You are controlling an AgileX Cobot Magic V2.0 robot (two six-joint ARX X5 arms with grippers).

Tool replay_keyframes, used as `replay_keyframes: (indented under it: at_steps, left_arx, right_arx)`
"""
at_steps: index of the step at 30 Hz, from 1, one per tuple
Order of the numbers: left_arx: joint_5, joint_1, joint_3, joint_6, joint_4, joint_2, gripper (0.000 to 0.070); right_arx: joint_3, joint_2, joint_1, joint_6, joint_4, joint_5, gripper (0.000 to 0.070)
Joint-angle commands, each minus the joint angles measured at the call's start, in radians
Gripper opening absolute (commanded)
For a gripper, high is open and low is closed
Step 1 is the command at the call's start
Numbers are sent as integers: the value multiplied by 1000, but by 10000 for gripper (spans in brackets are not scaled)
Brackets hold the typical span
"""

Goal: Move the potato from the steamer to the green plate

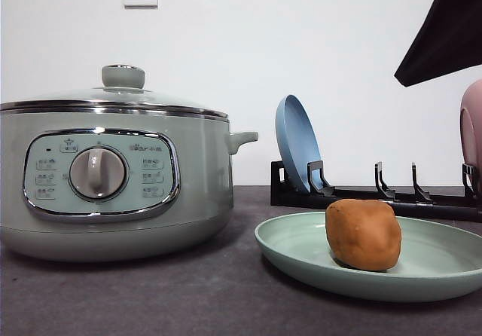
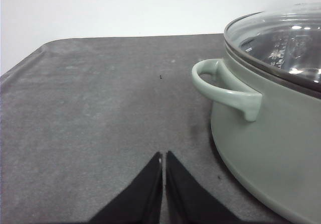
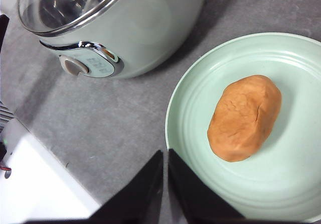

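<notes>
Front view shows the potato (image 1: 363, 233) resting on the green plate (image 1: 301, 255) right of the lidded steamer (image 1: 113, 178); it looks firm, matte, moderately heavy, best pinched across its narrower middle, while both grippers' jaws sit clenched and empty.

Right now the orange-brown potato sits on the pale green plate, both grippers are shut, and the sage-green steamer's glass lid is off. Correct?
Not quite: the glass lid is on the sage-green steamer, as the front view shows. The rest stands: orange-brown potato on pale green plate, left gripper and right gripper shut.
</notes>
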Motion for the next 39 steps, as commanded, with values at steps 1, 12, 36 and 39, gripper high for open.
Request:
replay_keyframes:
  at_steps: [1, 12, 36, 39]
  left_arx:
    - [0, 1, -17, -2, -10, -2, 1]
    - [0, 1, -16, -2, -10, -2, 1]
    - [0, 1, -16, -2, -10, -2, 1]
    - [0, 1, -16, -2, -10, -2, 1]
  right_arx:
    - [18, 3, 4, -12, 7, -2, 4]
    - [18, 3, 4, -11, 7, -2, 4]
    - [-43, -201, -238, -281, 181, 104, 5]
    - [-124, -285, -343, -307, 298, 103, 4]
